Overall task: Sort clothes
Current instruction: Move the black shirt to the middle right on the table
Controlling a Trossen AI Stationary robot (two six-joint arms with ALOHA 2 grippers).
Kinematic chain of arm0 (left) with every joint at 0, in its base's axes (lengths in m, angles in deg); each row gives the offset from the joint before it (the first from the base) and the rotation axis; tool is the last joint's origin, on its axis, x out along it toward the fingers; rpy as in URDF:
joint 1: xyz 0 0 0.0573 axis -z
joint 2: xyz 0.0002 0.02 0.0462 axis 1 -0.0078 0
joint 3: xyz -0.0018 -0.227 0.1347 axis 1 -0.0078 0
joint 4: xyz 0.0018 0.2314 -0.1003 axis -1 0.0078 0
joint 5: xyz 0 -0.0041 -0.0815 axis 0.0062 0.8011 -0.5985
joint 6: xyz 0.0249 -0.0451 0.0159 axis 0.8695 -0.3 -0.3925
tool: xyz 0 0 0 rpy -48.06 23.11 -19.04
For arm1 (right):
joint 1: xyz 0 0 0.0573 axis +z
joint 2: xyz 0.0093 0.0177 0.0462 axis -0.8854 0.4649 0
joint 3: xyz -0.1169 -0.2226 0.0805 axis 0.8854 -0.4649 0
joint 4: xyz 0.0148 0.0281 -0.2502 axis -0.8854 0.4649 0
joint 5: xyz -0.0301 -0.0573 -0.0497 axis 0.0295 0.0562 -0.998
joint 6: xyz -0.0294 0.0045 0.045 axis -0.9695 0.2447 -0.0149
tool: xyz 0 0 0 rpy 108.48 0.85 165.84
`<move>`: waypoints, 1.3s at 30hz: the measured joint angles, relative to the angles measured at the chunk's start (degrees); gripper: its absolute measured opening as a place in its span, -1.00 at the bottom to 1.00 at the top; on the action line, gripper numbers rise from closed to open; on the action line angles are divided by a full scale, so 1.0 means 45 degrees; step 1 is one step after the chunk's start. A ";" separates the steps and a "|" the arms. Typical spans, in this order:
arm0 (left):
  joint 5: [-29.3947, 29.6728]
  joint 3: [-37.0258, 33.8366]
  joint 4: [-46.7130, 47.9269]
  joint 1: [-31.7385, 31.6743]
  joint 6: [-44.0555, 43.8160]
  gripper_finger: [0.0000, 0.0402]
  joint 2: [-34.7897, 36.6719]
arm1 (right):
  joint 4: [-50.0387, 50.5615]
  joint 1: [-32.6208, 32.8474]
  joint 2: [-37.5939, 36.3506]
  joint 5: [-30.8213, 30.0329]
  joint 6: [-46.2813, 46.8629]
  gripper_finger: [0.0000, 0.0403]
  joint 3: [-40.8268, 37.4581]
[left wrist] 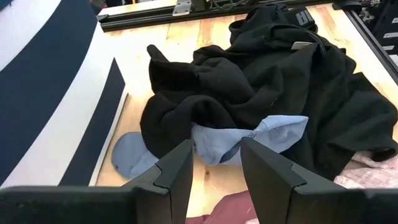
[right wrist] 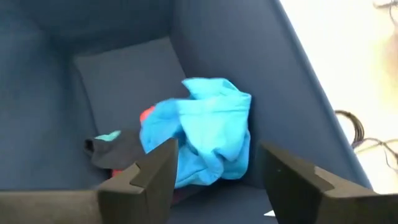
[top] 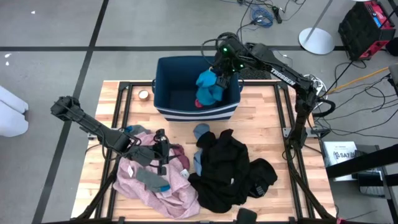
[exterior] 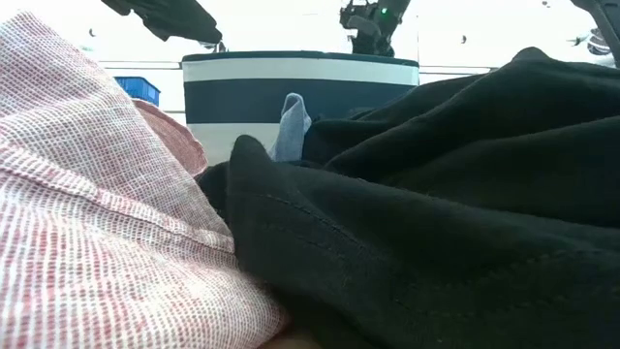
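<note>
Teal piece dropping into the bin, pile waiting on the table

I have the right gripper (right wrist: pixel 214 177) over the dark blue bin (top: pixel 166 84) at the far side, jaws released, and the teal garment (right wrist: pixel 202 146) sits below them inside; I judge it could snag a finger as I lift away. My left gripper (left wrist: pixel 216 171) hovers with jaws apart, empty, above the pink garment and the maroon piece, near the grey-blue piece (left wrist: pixel 249 140) by the black garments (top: pixel 224 168); a low grab may take 2 items.
</note>
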 joint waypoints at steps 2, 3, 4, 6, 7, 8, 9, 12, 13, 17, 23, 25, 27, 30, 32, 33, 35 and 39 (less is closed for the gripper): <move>0.0004 0.0000 -0.0041 -0.0004 -0.0004 -0.28 -0.0005 | 0.0087 0.0300 -0.0438 0.0024 0.0038 0.02 0.0000; 0.0001 0.0000 -0.0079 -0.0041 -0.0077 -0.28 -0.0034 | 0.0163 0.0479 -0.0678 0.0062 0.0116 0.01 0.0000; -0.0016 0.0004 -0.0096 -0.0124 -0.0253 -0.28 -0.0115 | 0.0274 0.0697 -0.0918 0.0086 0.0242 0.01 0.0000; -0.0076 0.0005 -0.0083 -0.0336 -0.0335 -0.28 -0.0362 | 0.0628 0.1222 -0.1401 0.0137 0.0530 0.00 0.0005; -0.0224 0.0005 -0.0098 -0.0471 -0.0324 -0.28 -0.0601 | 0.0881 0.1539 -0.1619 0.0313 0.0669 0.00 0.0005; -0.0489 0.0005 -0.0118 -0.0606 -0.0258 -0.28 -0.0879 | 0.1133 0.1901 -0.1809 0.0549 0.0815 0.00 0.0005; -0.0895 0.0005 -0.0110 -0.0727 -0.0114 -0.28 -0.1158 | 0.1379 0.2291 -0.1997 0.0697 0.0995 0.00 0.0005; -0.2244 0.0005 -0.0086 -0.1020 0.0389 -0.28 -0.2016 | 0.1997 0.3611 -0.2461 0.0720 0.1485 0.00 0.0005; -0.2593 0.0005 -0.0069 -0.1059 0.0414 -0.28 -0.2240 | 0.2131 0.4088 -0.2580 0.0727 0.1673 0.00 0.0005; -0.2910 0.0005 -0.0088 -0.1255 0.0368 -0.28 -0.2805 | 0.2246 0.6019 -0.3041 0.0172 0.2416 0.00 -0.0047; -0.2146 0.0005 0.0004 -0.1942 0.0631 -0.28 -0.3220 | 0.1583 0.8749 -0.4084 -0.2461 0.3740 0.00 -0.2080; -0.2793 0.0005 -0.0013 -0.2028 0.0900 -0.28 -0.3214 | 0.0593 0.9430 -0.4597 -0.2699 0.4172 0.00 -0.3414; -0.3495 0.0072 0.0027 -0.2035 0.1089 -0.28 -0.3139 | -0.0589 1.0005 -0.5112 -0.2673 0.4513 0.00 -0.4951; -0.4648 0.0472 0.0239 -0.2025 0.1107 -0.28 -0.3030 | -0.2482 1.0670 -0.5861 -0.2627 0.4972 0.00 -0.7348; -0.5645 0.0735 0.0377 -0.1954 0.1091 -0.28 -0.2909 | -0.3774 1.0964 -0.6329 -0.2621 0.5287 0.00 -0.8838; -0.6077 0.0878 0.0367 -0.1894 0.1053 -0.28 -0.2854 | -0.4483 1.1066 -0.6528 -0.2639 0.5438 0.00 -0.9564; -0.6538 0.1176 0.0379 -0.1789 0.1029 -0.28 -0.2671 | -0.5872 1.1182 -0.6853 -0.2643 0.5675 0.00 -1.0863; -0.5851 0.1501 0.0276 -0.1714 0.1034 -0.28 -0.2491 | -0.9096 1.1316 -0.7138 -0.2625 0.5664 0.00 -1.3074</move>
